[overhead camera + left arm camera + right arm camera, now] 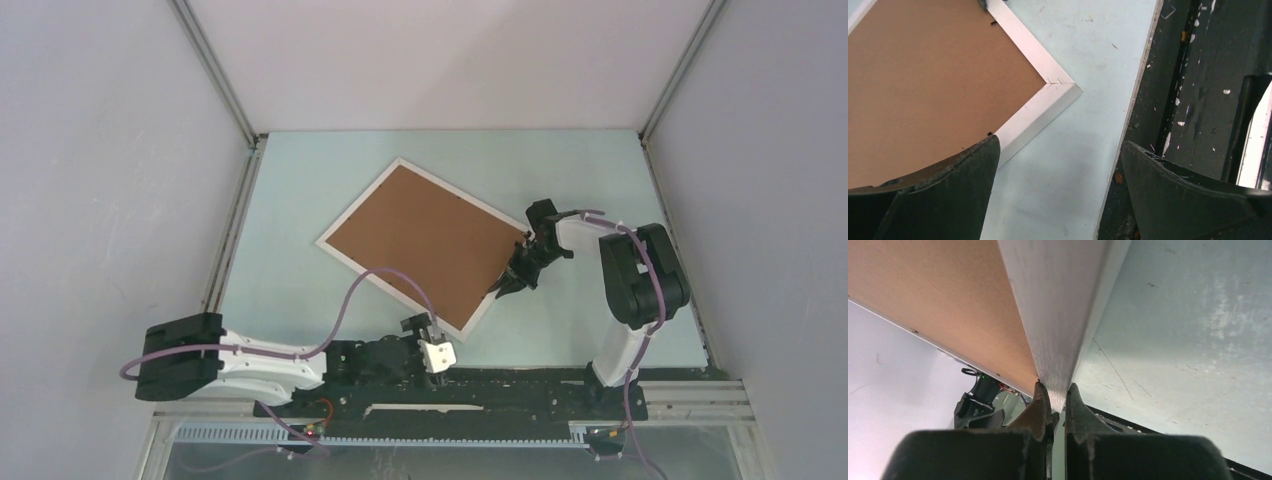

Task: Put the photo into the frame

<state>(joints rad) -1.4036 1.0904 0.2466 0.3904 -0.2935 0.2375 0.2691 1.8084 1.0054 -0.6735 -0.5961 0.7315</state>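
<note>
White frame (361, 203) lies mid-table (300, 180), brown backing board (425, 240) up. We see our right gripper (502, 288) pinched tight on its right edge and our left gripper (432, 345) spread wide, holding nothing.

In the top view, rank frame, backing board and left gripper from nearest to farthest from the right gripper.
1. frame: its right edge is pinched by the right gripper.
2. backing board: just left, inside the rim.
3. left gripper: off the frame's near corner.
</note>
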